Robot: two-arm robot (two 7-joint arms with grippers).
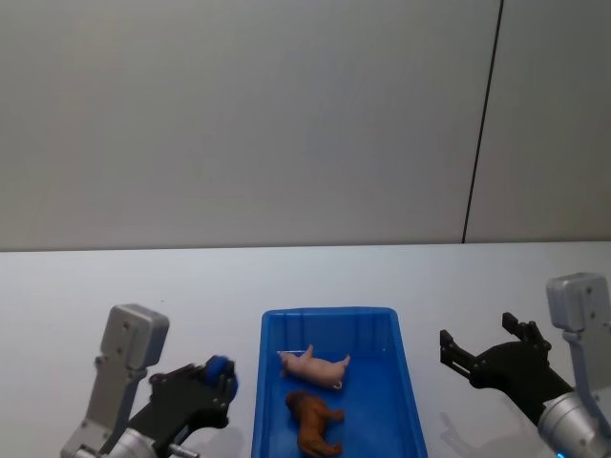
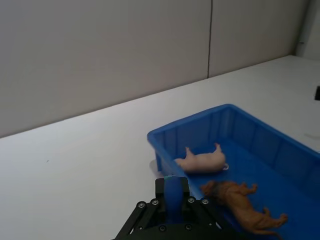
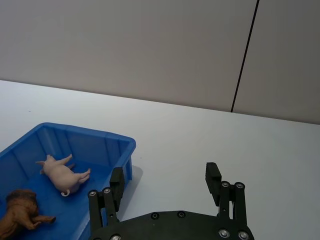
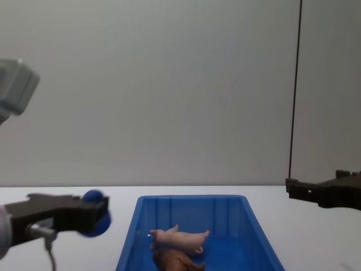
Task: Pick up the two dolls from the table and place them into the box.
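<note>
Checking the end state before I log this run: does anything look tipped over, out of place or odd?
Both dolls lie on their sides in the blue box: the pig toward the far end, the lion nearer. The left gripper is shut on a small blue round object left of the box. The right gripper is open, empty.

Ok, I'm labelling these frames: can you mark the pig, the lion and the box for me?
pig (image 1: pixel 313 366): head view, on its pale belly.
lion (image 1: pixel 313 420): head view, on its brown body.
box (image 1: pixel 329 313): head view, on its far rim.
</note>
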